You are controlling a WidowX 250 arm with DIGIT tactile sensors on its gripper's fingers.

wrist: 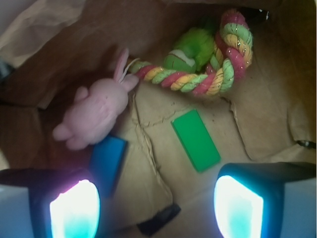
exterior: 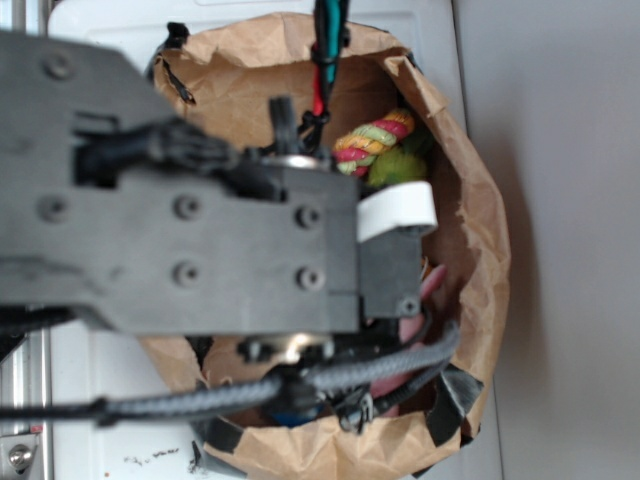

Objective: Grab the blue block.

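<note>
The blue block [wrist: 109, 159] lies flat on the brown paper floor of the bag, just under the pink toy bunny [wrist: 96, 111] and just ahead of my left fingertip [wrist: 74, 210]. My gripper [wrist: 156, 210] hangs above the bag floor, open, with nothing between its glowing pads. The green block [wrist: 195, 140] lies ahead of the right fingertip [wrist: 237, 208]. In the exterior view my arm [exterior: 190, 240] covers most of the bag [exterior: 480, 230], and only a sliver of blue [exterior: 290, 408] shows under it.
A pink, yellow and green rope toy [wrist: 218, 64] curls around a green ball [wrist: 190, 52] at the back of the bag. A small dark strip [wrist: 158, 219] lies on the floor between the fingers. Brown paper walls [wrist: 44, 54] rise on all sides.
</note>
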